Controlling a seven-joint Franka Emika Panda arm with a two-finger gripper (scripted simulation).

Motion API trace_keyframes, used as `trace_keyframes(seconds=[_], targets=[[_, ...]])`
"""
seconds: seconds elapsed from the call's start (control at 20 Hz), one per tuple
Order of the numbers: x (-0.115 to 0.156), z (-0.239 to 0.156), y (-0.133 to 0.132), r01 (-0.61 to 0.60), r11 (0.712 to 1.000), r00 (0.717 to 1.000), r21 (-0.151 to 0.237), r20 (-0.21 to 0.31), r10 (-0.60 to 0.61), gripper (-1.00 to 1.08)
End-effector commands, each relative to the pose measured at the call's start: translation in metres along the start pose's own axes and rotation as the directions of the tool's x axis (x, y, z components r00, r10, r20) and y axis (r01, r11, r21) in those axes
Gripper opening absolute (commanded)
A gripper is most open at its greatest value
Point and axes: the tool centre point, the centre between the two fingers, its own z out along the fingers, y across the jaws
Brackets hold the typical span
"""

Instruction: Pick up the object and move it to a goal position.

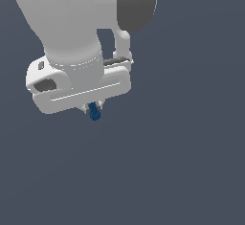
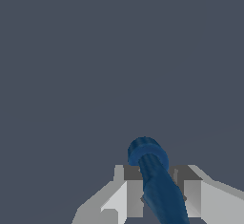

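The object [image 1: 94, 111] is a tiny dark-blue lumpy piece that sticks out just below my white gripper [image 1: 94, 107] in the exterior view. The gripper's hand hides most of the fingers there. In the wrist view the object [image 2: 155, 182] is a dark-blue rod with a wider round end, clamped between my two grey fingers [image 2: 128, 192], with the gripper [image 2: 159, 189] shut on it. The object hangs free against the plain dark surface. No goal marker shows in either view.
The arm's large white links [image 1: 62, 18] and a dark grey joint cap [image 1: 138, 4] fill the upper part of the exterior view. A plain dark blue-grey surface [image 1: 182, 162] lies all around.
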Motion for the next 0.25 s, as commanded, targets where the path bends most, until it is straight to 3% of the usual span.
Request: trace_keyframes(seconds=[0.0, 0.2], targets=[[0.0011, -0.0021, 0.0007, 0.000, 1.000, 1.000, 0.000, 0.000, 0.000, -1.00], [0.0014, -0.0021, 0.0008, 0.000, 1.000, 1.000, 0.000, 0.000, 0.000, -1.00]])
